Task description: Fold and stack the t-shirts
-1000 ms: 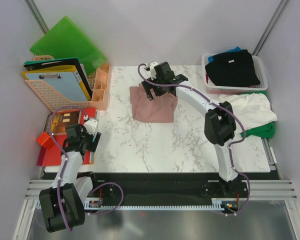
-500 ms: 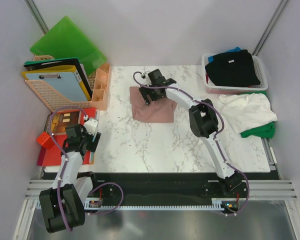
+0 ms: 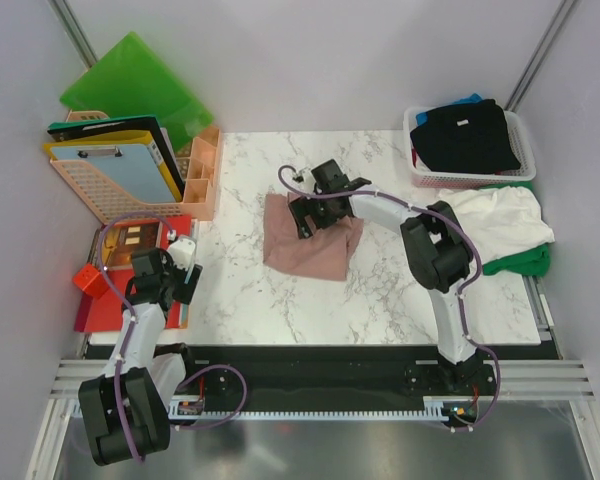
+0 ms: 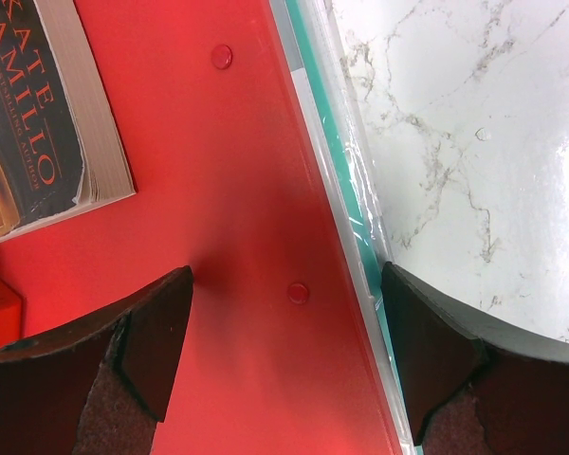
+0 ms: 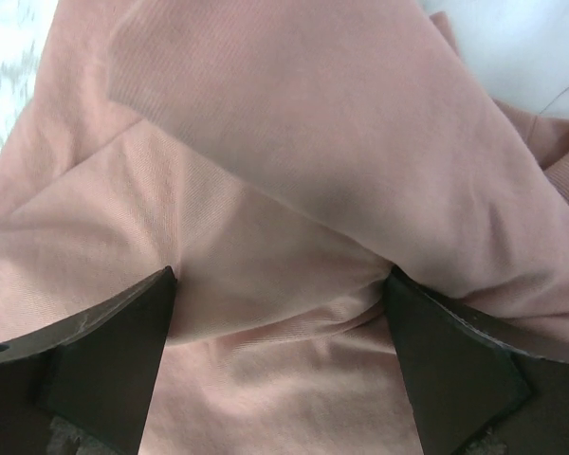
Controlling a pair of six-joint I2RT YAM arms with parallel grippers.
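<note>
Plainly the right gripper (image 5: 280, 341) grips nothing; its jaws stand wide either side of a ridge in the pink t-shirt (image 3: 310, 248), which lies rumpled mid-way across the marble table (image 3: 270, 300); closing here could pinch several layers and drag the whole bundle askew; the left gripper (image 4: 284, 360), open and empty over the red folder (image 4: 218, 190), is too far off to pin the cloth.
</note>
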